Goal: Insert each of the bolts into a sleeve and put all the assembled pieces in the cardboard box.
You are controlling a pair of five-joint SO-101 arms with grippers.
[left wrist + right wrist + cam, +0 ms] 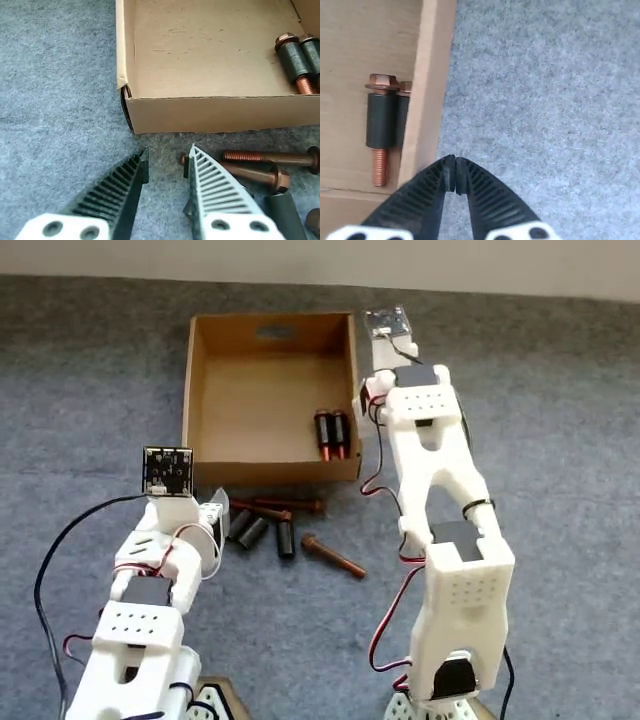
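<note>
Left claw: moderately spread, empty, over the desk just near of the box, its light finger beside two loose bolts.
Right claw: pressed together, empty, just right of the box's right wall.
In box, near right corner: two assembled pieces.
On desk: third bolt, three sleeves.

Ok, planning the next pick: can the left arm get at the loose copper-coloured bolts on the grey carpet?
Probably yes: the open left gripper hangs right beside the nearest copper-coloured bolt, nothing lying between them.
</note>
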